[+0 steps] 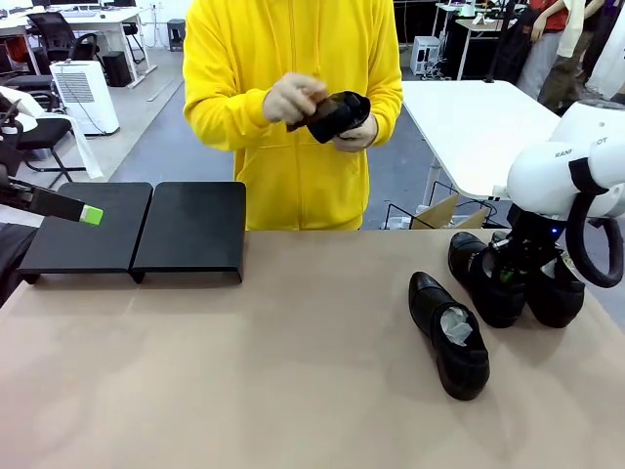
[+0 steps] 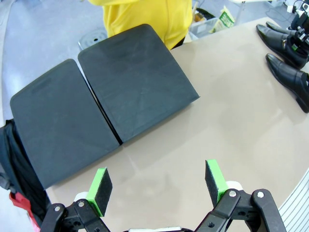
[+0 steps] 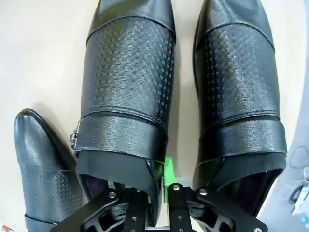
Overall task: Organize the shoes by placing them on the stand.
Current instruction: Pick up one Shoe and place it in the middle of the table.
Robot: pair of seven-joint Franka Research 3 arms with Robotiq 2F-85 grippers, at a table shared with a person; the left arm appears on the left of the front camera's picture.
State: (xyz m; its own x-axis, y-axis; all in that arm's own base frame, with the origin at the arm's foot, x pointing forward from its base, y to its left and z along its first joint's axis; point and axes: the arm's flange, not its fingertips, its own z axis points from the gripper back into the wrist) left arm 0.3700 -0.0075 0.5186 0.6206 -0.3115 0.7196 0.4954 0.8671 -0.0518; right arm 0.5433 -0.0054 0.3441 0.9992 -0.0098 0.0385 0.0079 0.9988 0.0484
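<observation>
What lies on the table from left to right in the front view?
stand → lone shoe → gripped shoe, its collar pinched by the right gripper → far-right shoe

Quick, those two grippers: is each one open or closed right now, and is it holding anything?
Left gripper: open, holding nothing.
Right gripper: closed on the side wall of a shoe.

Tan desk: stand far left, three shoes right.
Desk (image 1: 293, 381) carries black stand (image 1: 146, 230) at far left, two flat panels side by side. Right side: near shoe (image 1: 449, 337) lies apart; middle shoe (image 1: 483, 283) and right shoe (image 1: 559, 296) close together, farther back.
</observation>
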